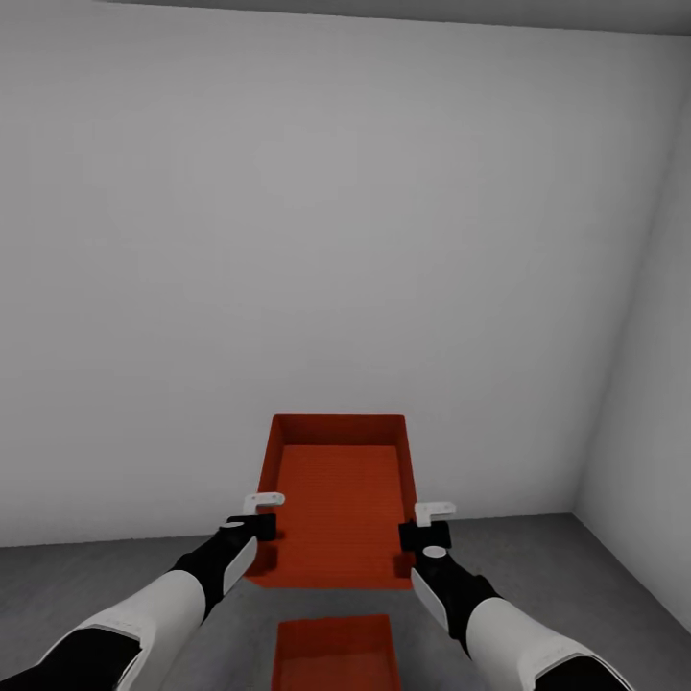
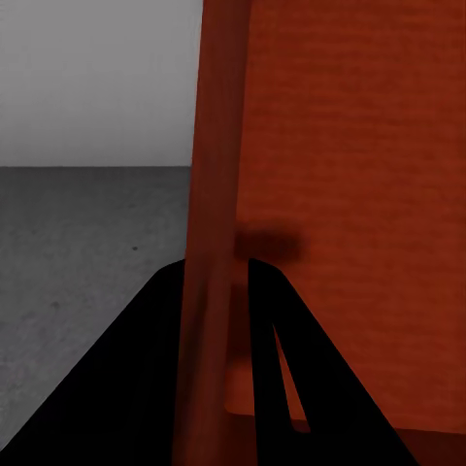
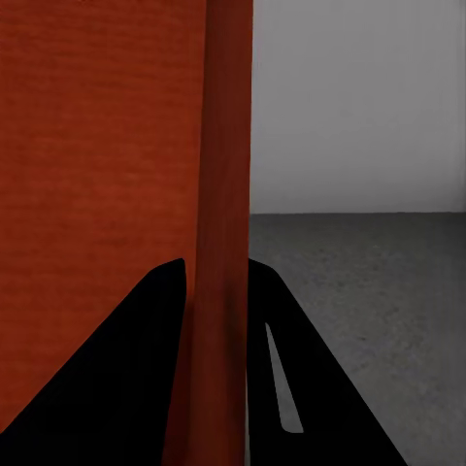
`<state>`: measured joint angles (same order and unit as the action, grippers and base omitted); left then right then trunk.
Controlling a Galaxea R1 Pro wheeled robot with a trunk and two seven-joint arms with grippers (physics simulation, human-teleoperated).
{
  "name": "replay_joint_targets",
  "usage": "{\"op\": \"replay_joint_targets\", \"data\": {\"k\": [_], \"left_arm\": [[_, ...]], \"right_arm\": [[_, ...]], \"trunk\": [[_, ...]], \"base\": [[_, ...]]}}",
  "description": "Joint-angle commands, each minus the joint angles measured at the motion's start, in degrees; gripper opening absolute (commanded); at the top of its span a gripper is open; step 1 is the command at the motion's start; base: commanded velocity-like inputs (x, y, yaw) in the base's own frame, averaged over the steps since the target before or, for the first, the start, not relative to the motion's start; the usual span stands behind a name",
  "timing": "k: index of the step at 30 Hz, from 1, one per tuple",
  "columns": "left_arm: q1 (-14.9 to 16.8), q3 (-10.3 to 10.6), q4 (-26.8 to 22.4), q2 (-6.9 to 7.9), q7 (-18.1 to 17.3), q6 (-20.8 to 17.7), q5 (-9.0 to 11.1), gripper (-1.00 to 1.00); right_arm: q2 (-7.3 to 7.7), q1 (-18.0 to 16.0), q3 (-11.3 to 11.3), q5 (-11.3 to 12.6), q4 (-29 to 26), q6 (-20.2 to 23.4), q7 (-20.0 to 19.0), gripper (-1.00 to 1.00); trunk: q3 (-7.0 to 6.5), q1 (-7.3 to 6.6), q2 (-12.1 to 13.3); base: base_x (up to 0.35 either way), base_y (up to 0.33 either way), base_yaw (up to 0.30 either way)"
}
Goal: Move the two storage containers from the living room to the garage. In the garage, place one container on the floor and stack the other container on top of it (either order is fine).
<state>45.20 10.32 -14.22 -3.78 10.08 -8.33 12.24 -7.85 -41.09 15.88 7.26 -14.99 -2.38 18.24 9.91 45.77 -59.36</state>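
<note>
Holding red-orange bin (image 1: 338, 499) aloft: left pincer (image 1: 257, 513), right pincer (image 1: 429, 523) each clenched on side wall. Second bin (image 1: 336, 653) on concrete floor (image 1: 86, 585) below; misalignment risks crooked stack.

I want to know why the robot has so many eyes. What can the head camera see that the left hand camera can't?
The head view alone takes in both arms, the right gripper on the carried container's right wall, and a second red container lying on the floor below. The left wrist view alone gives a close look at the left gripper, whose dark fingers stand on either side of the thin red wall. Both share the carried container, the grey floor and the pale wall.
</note>
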Motion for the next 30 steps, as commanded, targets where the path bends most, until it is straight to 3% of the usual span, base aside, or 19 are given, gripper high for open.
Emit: {"op": "replay_joint_targets", "data": {"k": [1, 16, 30], "left_arm": [[0.1, -1.1, -0.3, 0.44, 1.8, 3.2, -0.9, -1.0], [0.1, -1.1, -0.3, 0.44, 1.8, 3.2, -0.9, -1.0], [0.1, -1.2, -0.3, 0.44, 1.8, 3.2, -0.9, -1.0]], "right_arm": [[0.9, 0.0, -0.8, 1.0, 1.2, -0.3, 0.7, -1.0], [0.88, 0.0, -0.8, 1.1, 1.2, -0.2, 0.7, -1.0], [0.9, 0.0, -0.8, 1.1, 1.2, 0.0, 0.7, -1.0]], "trunk": [[0.08, 0.0, -0.1], [0.12, 0.0, -0.1], [1.26, 0.0, -0.1]], "base": [[0.0, 0.0, 0.001], [0.0, 0.0, 0.0], [0.0, 0.0, 0.0]]}}
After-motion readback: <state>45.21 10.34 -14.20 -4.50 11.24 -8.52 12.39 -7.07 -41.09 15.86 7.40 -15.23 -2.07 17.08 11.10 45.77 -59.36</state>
